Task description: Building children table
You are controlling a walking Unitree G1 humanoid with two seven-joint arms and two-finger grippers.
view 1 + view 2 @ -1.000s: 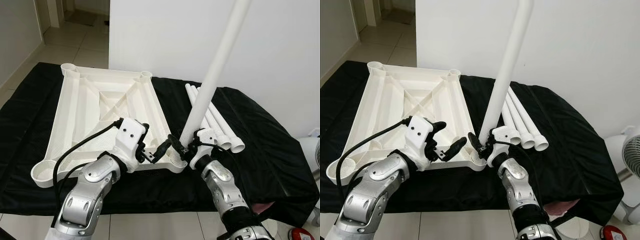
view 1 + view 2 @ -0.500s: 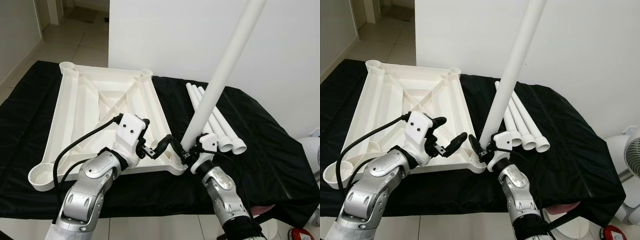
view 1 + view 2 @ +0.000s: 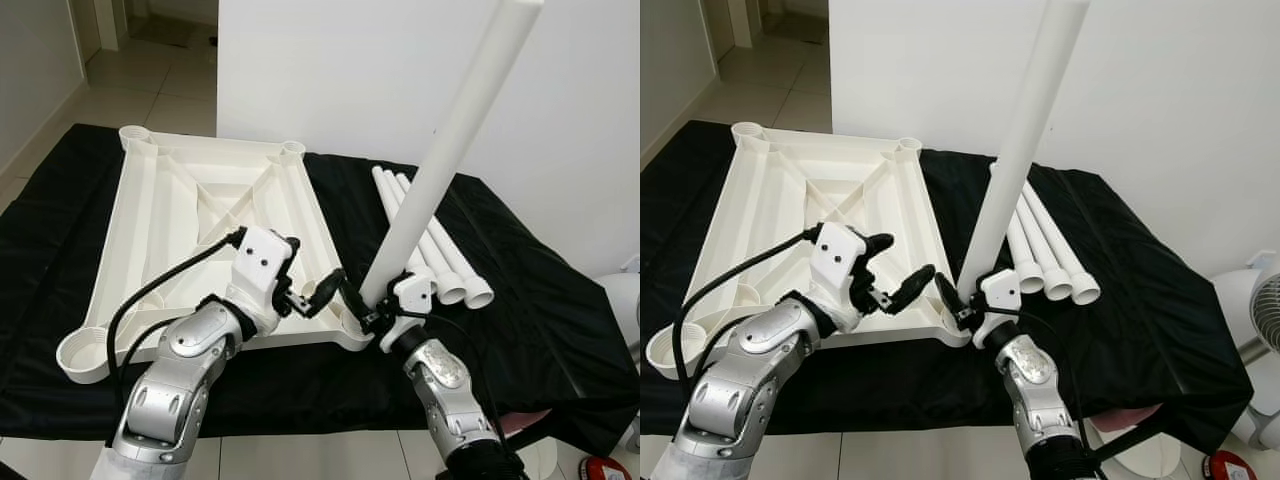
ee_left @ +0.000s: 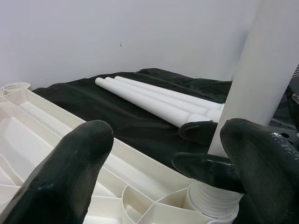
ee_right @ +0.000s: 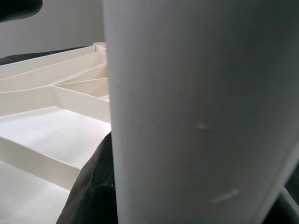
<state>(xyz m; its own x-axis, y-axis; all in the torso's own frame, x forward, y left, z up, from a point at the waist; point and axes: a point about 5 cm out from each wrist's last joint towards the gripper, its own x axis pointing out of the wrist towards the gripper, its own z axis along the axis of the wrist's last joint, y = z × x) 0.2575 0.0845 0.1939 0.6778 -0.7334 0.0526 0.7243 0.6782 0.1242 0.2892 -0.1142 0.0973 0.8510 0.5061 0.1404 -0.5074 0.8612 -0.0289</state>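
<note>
Black cloth (image 3: 560, 330) covers the work table; upturned white tabletop (image 3: 200, 230) lies on it, three spare legs (image 3: 435, 245) beside. Right gripper (image 3: 962, 308) clamps tilted table leg (image 3: 450, 150) at near corner socket (image 4: 212, 200). Left gripper (image 3: 318, 292) spread wide, alongside.

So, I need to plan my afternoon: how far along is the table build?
Early stage. The tabletop lies upside down on the black cloth, ready. In hand: the right gripper holds one leg, tilted, its lower end at the near corner socket; the left gripper waits open alongside. Left: three legs lie unused, with three sockets empty.
</note>
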